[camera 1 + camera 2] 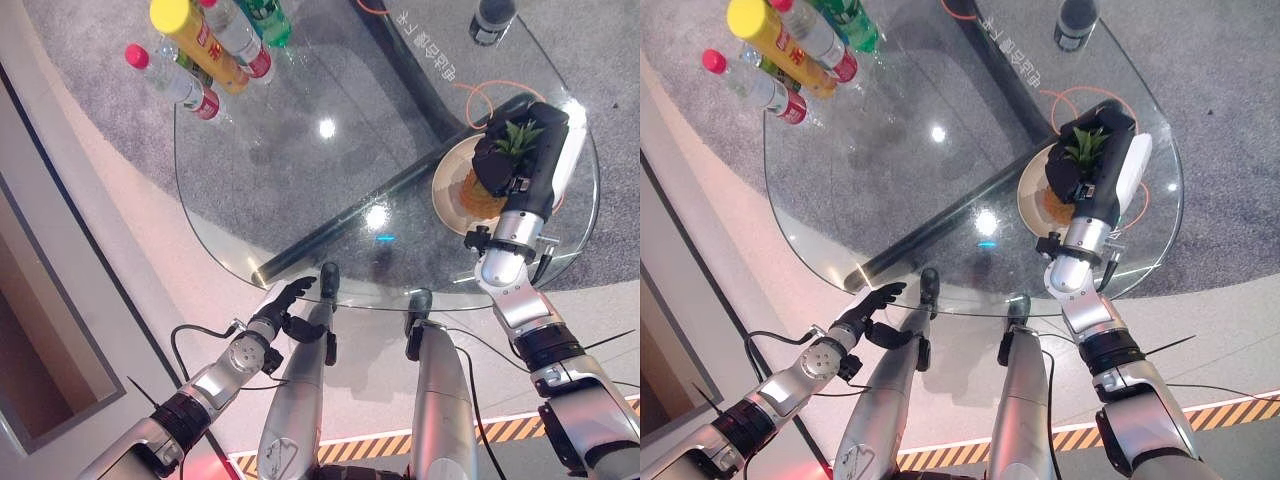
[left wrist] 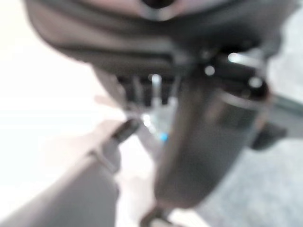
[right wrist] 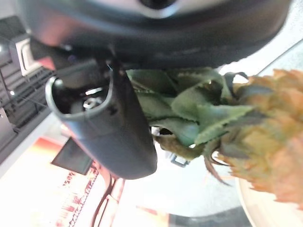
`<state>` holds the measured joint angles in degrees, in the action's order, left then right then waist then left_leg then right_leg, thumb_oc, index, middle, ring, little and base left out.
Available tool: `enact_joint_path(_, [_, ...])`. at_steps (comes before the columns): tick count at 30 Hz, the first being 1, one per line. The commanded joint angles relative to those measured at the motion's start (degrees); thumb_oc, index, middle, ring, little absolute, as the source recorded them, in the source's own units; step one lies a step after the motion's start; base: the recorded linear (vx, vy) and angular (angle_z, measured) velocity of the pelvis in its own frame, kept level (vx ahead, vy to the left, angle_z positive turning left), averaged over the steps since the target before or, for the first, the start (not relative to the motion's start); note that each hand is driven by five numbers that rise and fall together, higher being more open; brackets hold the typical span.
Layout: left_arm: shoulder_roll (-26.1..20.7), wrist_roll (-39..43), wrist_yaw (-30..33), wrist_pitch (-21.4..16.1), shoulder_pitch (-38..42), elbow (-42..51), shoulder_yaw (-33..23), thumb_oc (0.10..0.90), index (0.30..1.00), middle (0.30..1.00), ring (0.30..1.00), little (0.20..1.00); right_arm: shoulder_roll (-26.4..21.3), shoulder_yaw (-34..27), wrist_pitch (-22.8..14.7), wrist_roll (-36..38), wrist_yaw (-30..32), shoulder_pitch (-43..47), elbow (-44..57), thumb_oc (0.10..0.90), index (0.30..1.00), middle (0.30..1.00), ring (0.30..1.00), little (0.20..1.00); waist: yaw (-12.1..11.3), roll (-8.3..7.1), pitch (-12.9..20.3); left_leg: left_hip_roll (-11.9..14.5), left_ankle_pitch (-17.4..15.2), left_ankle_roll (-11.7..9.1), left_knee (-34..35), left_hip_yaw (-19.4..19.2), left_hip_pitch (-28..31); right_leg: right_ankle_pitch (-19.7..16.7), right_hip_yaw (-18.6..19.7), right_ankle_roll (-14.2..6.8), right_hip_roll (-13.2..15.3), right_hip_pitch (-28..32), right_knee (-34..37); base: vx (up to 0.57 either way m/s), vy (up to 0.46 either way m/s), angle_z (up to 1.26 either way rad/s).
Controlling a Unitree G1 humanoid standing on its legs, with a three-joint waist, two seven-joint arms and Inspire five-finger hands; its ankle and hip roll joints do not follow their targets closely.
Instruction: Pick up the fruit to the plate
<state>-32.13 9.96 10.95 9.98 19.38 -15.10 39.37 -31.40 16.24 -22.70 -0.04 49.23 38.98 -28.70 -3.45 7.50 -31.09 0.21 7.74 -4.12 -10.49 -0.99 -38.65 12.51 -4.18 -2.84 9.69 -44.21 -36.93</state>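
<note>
left hand (image 1: 285,297) idle below near counter (image 1: 300,180) edge, fingers relaxed | right hand (image 1: 520,150) clamped on pineapple (image 1: 505,160) over plate (image 1: 447,190) by right edge | judged: lower till base seats, then release slowly to avoid tipping

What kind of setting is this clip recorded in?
Probably an exhibition or showroom floor: a round glass table on grey carpet, drink bottles grouped at its far edge, and hazard-striped tape on the floor.
</note>
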Motion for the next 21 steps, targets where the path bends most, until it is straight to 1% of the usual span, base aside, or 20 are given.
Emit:
enact_joint_path(1, [0.39,1.21,1.3,-1.28,-0.77,4.4,1.94,0.8,0.9,0.9,0.9,0.9,-2.92,-3.4,-8.55,-2.51,4.65,4.38,3.06,0.1,0.3,0.3,0.3,0.2,0.81,0.49,1.29,-3.66,-10.17,3.8,-15.7,-2.52,-3.14,-13.32,-5.55,-0.75,-0.31,2.17,12.35,0.0,0.0,0.0])
enact_joint_path(7, [0.32,0.84,0.85,-0.66,0.13,4.83,2.66,0.8,0.9,0.9,0.9,0.9,-1.41,-3.82,-10.56,-1.97,5.46,3.43,0.44,0.1,0.3,0.3,0.3,0.2,0.42,0.79,1.29,-3.97,-10.04,3.85,-15.99,-1.98,-4.66,-13.4,-5.73,-0.78,-0.17,0.68,11.82,0.0,-0.028,0.02])
enact_joint_path(10, [0.25,1.16,1.41,-1.02,0.59,4.62,3.06,0.8,0.9,0.9,0.9,0.9,-1.05,-3.36,-10.82,-2.23,6.78,3.42,-0.9,0.1,0.3,0.3,0.3,0.2,0.41,0.82,1.29,-3.89,-9.95,3.89,-16.1,-2.04,-5.16,-13.52,-5.81,-0.75,-0.2,0.14,11.67,0.0,-0.004,0.01])
enact_joint_path(16, [-0.01,1.08,1.4,-1.15,1.01,4.82,3.2,0.8,0.9,0.9,0.9,0.9,-0.21,-2.81,-11.43,-1.16,5.75,3.29,-2.72,0.1,0.3,0.3,0.3,0.2,0.42,0.73,1.29,-3.99,-9.69,3.83,-15.89,-1.86,-5.35,-13.85,-5.6,-0.7,-0.58,0.12,12.16,0.0,0.0,0.0])
enact_joint_path(17, [-0.15,1.21,1.46,-1.12,1.13,4.87,3.23,0.8,0.9,0.9,0.9,0.9,-0.17,-2.71,-11.42,-1.09,5.5,3.21,-2.79,0.125,0.321,0.321,0.321,0.225,0.42,0.68,1.29,-4.0,-9.67,3.84,-15.88,-1.85,-5.36,-13.89,-5.61,-0.7,-0.58,0.17,12.22,0.0,0.0,0.0])
enact_joint_path(18, [-0.2,1.26,1.5,-1.11,1.16,4.89,3.24,0.8,0.9,0.9,0.9,0.9,-0.16,-2.69,-11.31,-1.03,5.33,3.19,-2.82,0.429,0.582,0.582,0.582,0.529,0.42,0.67,1.29,-4.0,-9.66,3.84,-15.87,-1.84,-5.36,-13.9,-5.62,-0.7,-0.58,0.18,12.25,0.0,0.0,0.0])
enact_joint_path(19, [-0.23,1.36,1.66,-1.11,1.22,4.82,3.27,0.8,0.9,0.9,0.9,0.9,-0.11,-2.52,-11.08,-0.96,5.25,3.2,-2.89,0.8,0.9,0.9,0.9,0.9,0.43,0.61,1.29,-4.0,-9.64,3.84,-15.87,-1.82,-5.37,-13.95,-5.63,-0.7,-0.61,0.2,12.3,0.0,0.0,0.0])
enact_joint_path(21, [-0.27,1.53,1.72,-1.07,1.35,4.74,3.1,0.8,0.9,0.9,0.9,0.9,0.13,-2.2,-10.6,-1.01,5.6,3.22,-3.06,0.8,0.9,0.9,0.9,0.9,0.41,0.52,1.29,-3.96,-9.6,3.82,-15.81,-1.82,-5.35,-14.0,-5.69,-0.72,-0.58,0.27,12.39,0.0,0.0,0.0])
